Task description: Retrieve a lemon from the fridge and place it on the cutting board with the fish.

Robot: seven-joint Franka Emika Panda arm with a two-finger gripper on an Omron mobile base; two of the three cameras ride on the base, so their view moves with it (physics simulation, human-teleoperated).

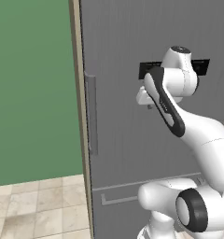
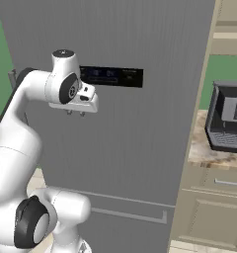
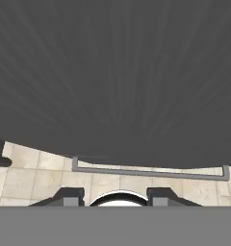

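The fridge (image 1: pixel 132 121) is a tall grey appliance, and its door (image 2: pixel 120 148) is closed. A long vertical handle (image 1: pixel 91 114) runs near the door's left edge, and a dark display panel (image 2: pixel 113 76) sits high on the front. My gripper (image 2: pixel 75 113) hangs close in front of the door, just below and left of the display, pointing down. Its fingertips (image 3: pixel 71 197) stand apart with nothing between them. In the hand view the gripper (image 3: pixel 116 198) looks down the door (image 3: pixel 115 72) to the bottom drawer's handle (image 3: pixel 151 172). The lemon, cutting board and fish are out of view.
A dark coffee machine (image 2: pixel 229 123) stands on a counter (image 2: pixel 202 153) to the right of the fridge, over beige cabinet drawers (image 2: pixel 214 217). A green wall (image 1: pixel 34 93) and tiled floor (image 1: pixel 39 205) lie to the left. The bottom drawer has a horizontal handle (image 1: pixel 118 200).
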